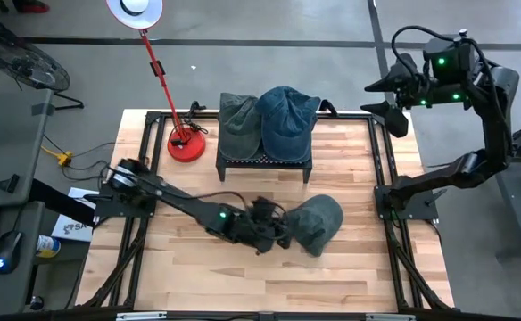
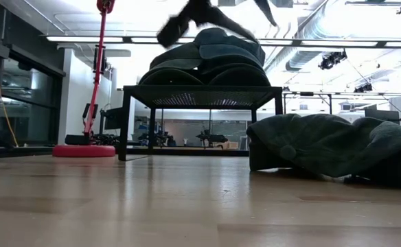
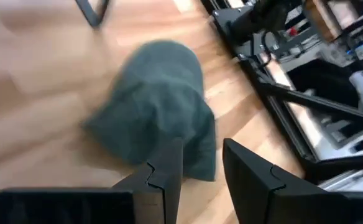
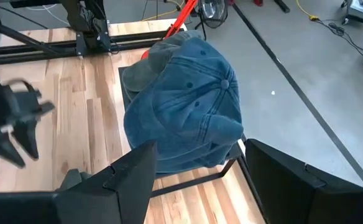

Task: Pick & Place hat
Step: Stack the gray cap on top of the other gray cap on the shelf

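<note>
More than three hats are in sight — two stacks side by side, topped by a blue denim cap (image 1: 287,120) and a grey-green cap (image 1: 239,123), on one small black mesh stand (image 1: 265,162) at the back of the wooden table (image 1: 350,267), and another, dark green hat (image 1: 318,223) lying flat on the boards in front of the stand, toward the right. One red-based lamp (image 1: 187,143) stands just left of the stand. The left gripper (image 1: 277,234) reaches across well above the table, and the green hat lies below and beyond its fingertips; in the left wrist view its fingers (image 3: 169,177) stand a little way apart, the hat well clear of their tips. The right gripper (image 1: 394,102) hangs raised off the table's back right corner — its fingers spread wide and empty, the denim cap well below it.
</note>
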Robot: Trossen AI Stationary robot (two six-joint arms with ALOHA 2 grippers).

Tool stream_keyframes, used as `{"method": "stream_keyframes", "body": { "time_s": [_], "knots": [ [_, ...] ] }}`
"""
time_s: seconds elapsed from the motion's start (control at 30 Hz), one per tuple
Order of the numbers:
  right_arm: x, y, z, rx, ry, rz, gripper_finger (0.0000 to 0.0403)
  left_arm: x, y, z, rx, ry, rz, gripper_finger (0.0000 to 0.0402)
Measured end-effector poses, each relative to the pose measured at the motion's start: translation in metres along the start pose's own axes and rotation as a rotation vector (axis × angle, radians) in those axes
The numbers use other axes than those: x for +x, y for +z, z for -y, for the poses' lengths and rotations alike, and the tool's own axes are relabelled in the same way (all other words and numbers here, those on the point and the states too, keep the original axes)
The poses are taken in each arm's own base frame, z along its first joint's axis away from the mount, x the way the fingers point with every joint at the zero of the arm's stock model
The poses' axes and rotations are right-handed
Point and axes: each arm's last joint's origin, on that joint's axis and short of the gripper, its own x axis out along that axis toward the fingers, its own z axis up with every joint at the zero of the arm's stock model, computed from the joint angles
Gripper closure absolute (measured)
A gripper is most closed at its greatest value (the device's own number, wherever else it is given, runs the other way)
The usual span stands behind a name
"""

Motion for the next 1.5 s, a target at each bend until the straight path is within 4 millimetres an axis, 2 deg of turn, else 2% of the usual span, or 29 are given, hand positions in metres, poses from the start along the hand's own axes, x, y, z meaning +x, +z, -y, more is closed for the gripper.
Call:
{"method": "stream_keyframes", "body": {
  "time_s": [0.27,0.47,0.53,0.73,0.9,1.27,1.5],
  "knots": [
    [0.000,0.000,0.000,0.024,0.006,0.001,0.0166,0.043,-0.045,-0.014,-0.220,0.033,-0.016,0.0289],
    [0.000,0.000,-0.001,0.027,0.015,0.004,0.0166,0.062,-0.067,-0.029,-0.307,0.091,0.018,0.0289],
    [0.000,0.000,-0.001,0.028,0.017,0.004,0.0166,0.071,-0.072,-0.028,-0.362,0.066,0.026,0.0289],
    [0.000,0.000,-0.001,0.028,0.019,0.002,0.0167,0.078,-0.080,-0.039,-0.368,0.117,0.030,0.0289],
    [0.000,0.000,-0.001,0.029,0.023,0.002,0.0167,0.076,-0.084,-0.038,-0.361,0.115,0.011,0.0281],
    [0.000,0.000,-0.001,0.030,0.032,0.002,0.0166,0.077,-0.082,-0.038,-0.300,0.118,0.012,0.0150],
    [0.000,0.000,-0.002,0.048,0.040,0.003,0.0166,0.082,-0.087,-0.044,-0.281,0.136,0.050,0.0138]
  ]
}}
